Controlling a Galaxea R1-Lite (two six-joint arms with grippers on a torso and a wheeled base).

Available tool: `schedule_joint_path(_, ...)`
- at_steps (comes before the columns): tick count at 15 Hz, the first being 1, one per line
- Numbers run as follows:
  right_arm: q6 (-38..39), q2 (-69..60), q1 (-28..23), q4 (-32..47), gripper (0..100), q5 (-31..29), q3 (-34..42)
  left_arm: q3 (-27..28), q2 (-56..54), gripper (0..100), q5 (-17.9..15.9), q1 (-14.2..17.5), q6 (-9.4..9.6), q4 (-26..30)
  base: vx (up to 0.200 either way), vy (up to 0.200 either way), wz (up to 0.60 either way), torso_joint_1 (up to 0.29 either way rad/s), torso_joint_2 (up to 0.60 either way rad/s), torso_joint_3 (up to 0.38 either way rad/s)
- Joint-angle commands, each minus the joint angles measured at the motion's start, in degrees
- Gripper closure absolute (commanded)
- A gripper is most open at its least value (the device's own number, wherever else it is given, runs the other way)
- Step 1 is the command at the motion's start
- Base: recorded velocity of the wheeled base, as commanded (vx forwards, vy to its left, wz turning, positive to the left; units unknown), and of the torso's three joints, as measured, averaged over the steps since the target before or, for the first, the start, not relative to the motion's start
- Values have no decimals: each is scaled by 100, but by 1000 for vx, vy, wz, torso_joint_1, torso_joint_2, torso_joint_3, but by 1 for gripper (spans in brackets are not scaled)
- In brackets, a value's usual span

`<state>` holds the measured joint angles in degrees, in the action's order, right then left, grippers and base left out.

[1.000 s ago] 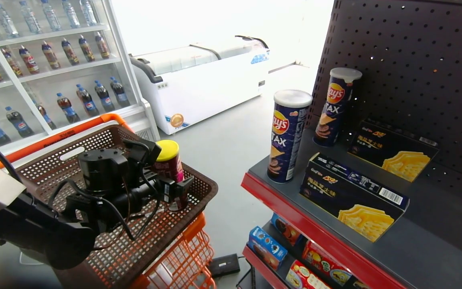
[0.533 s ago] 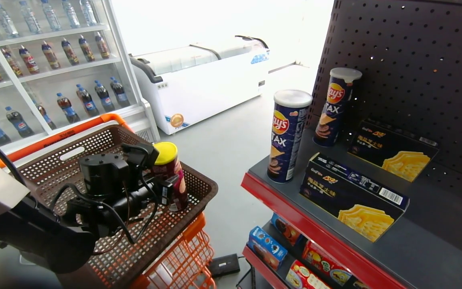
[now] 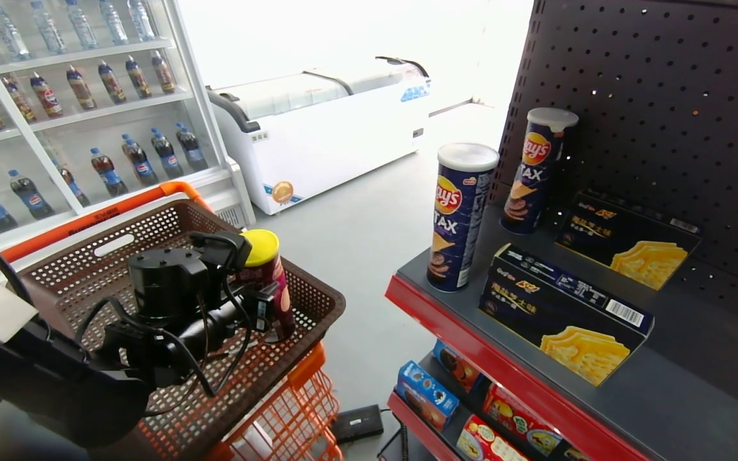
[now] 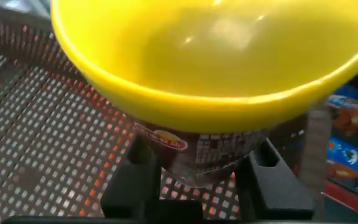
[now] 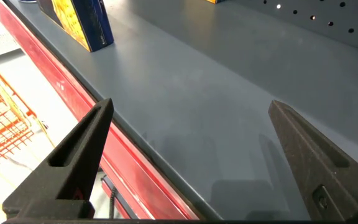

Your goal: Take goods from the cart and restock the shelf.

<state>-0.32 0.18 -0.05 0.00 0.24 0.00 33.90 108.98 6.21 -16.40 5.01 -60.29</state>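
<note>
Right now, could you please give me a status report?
Left gripper shut on yellow-lidded can, can in cart basket. Right gripper open over shelf. Basket wall stands between can and shelf.

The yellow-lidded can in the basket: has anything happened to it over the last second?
The left gripper closed its fingers on the yellow-lidded can, which then tipped slightly and shifted a little toward the arm, inside the brown basket. The blue cans and boxes on the shelf stayed put.
</note>
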Motion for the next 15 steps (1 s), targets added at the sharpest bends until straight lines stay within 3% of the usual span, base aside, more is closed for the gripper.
schedule_joint_path(1,-3,8,5,0,0,2,0,117,-378,100,-383,5,9,-70,0,0,0,0,0,0)
schedule_joint_path(2,-3,8,5,-9,0,2,0,196,-589,100,-629,5,44,9,0,0,0,0,0,0)
schedule_joint_path(5,-3,8,-4,0,0,2,0,723,-1037,100,-779,5,44,791,0,0,0,0,0,0)
schedule_joint_path(7,-3,8,5,-9,0,2,0,925,-1222,100,-954,14,44,1028,0,0,0,0,0,0)
schedule_joint_path(8,-3,8,-4,0,0,2,0,1013,-1468,100,-1174,14,44,1283,0,0,0,0,0,0)
schedule_joint_path(10,-3,8,-4,0,0,2,0,1013,-1819,100,-1350,-13,44,1626,0,0,0,0,0,0)
schedule_joint_path(13,-3,8,5,0,0,2,0,1083,-2171,100,-1535,-65,44,1670,0,0,0,0,0,0)
schedule_joint_path(15,-3,8,-4,0,0,2,0,1057,-2575,100,-1622,-268,105,2022,0,0,0,0,0,0)
